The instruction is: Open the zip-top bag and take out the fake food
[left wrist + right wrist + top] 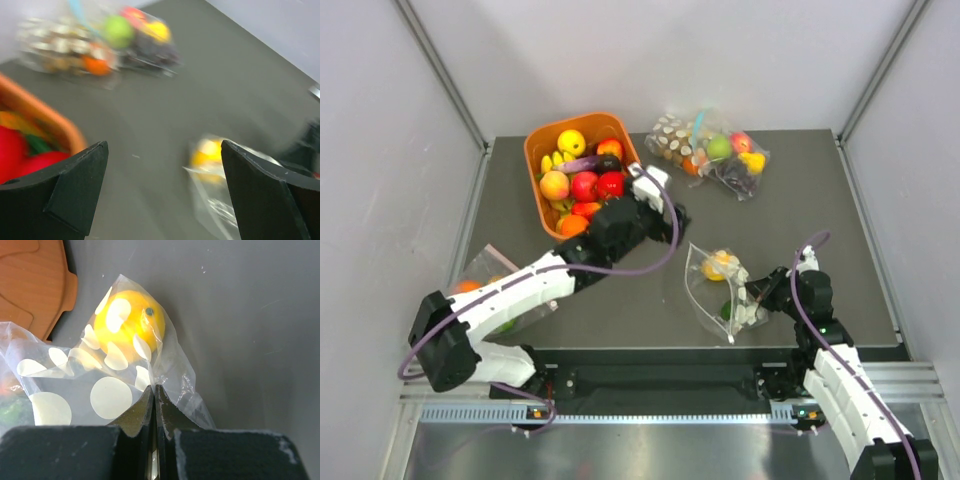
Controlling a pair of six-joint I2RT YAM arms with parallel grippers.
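The zip-top bag (712,285), clear with white polka dots, lies on the dark table in front of the right arm. A yellow fake fruit (720,264) and a green one (728,308) show through it. My right gripper (750,298) is shut on the bag's right edge. In the right wrist view its closed tips (155,388) pinch the plastic (100,390) just below the yellow fruit (130,325). My left gripper (665,200) is open and empty, above the table beside the basket's right corner. In the blurred left wrist view its gap (165,185) faces the bag (220,170).
An orange basket (533,150) full of toy fruit stands at back left. A dotted bag with a green apple and grapes (712,150) lies at the back. Another dotted bag with an orange fruit (480,282) lies under my left arm at the table's left edge.
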